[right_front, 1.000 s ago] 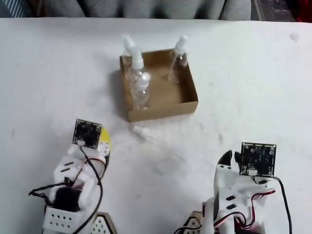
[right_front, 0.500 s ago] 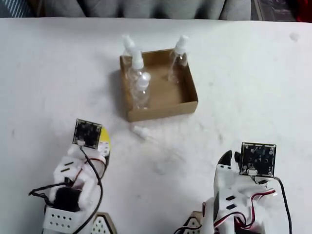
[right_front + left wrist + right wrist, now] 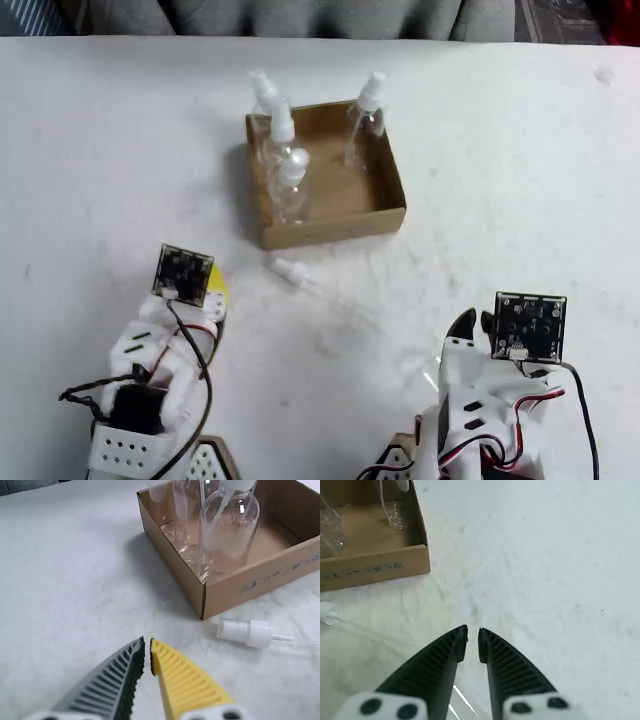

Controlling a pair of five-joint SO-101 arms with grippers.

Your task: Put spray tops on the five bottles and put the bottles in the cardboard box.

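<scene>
The cardboard box (image 3: pixel 335 227) stands at mid-table with several clear bottles (image 3: pixel 290 180) upright inside, each with a white spray top on. One loose spray top (image 3: pixel 289 270) lies on the table just in front of the box. My left gripper (image 3: pixel 216 296) rests near the front left of the table, shut and empty. In the left wrist view its grey and yellow tips (image 3: pixel 147 647) are a short way from the spray top (image 3: pixel 245 631) and the box (image 3: pixel 260 582). My right gripper (image 3: pixel 462 325), shut and empty, sits at the front right; its black tips (image 3: pixel 472 640) hover over bare table.
The white table stretches open on both sides of the box (image 3: pixel 375 570). A thin bright streak (image 3: pixel 462 700) lies on the table under my right gripper; I cannot tell what it is. Chairs stand beyond the far edge.
My left arm has shifted slightly toward the box. The right arm, the box and the loose spray top have not moved.
</scene>
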